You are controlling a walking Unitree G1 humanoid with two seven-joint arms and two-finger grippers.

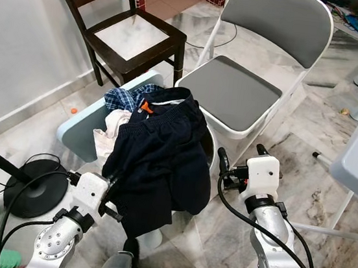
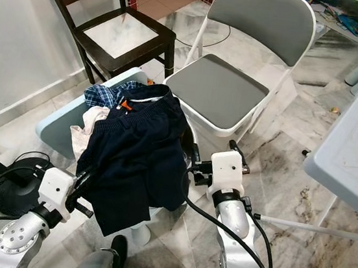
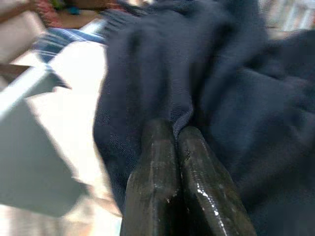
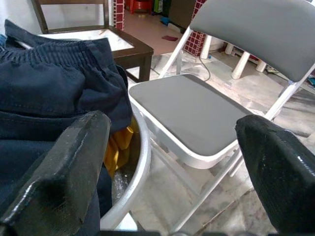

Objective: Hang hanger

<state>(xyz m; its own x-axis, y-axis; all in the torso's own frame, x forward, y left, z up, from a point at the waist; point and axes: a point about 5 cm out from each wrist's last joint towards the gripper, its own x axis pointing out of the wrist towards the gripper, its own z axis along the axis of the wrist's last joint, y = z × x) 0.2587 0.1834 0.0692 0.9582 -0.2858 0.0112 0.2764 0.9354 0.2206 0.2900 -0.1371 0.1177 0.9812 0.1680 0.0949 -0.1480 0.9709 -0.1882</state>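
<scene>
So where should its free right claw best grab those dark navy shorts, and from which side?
Probably the elastic waistband at the top of the navy shorts, coming in from the robot's right, where the open right gripper already sits beside the basin. That gathered band looks thick and exposed. The left gripper already pinches the lower left edge.

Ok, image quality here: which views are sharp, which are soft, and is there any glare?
Left and right eye views: evenly lit and sharp on the navy shorts and grey folding chair, with mild sheen on the marble floor. Left wrist view: soft and smeared, the left gripper shut on navy cloth, glossy highlights on one finger. Right wrist view: chair crisp, the open right gripper's fingers slightly defocused.
</scene>
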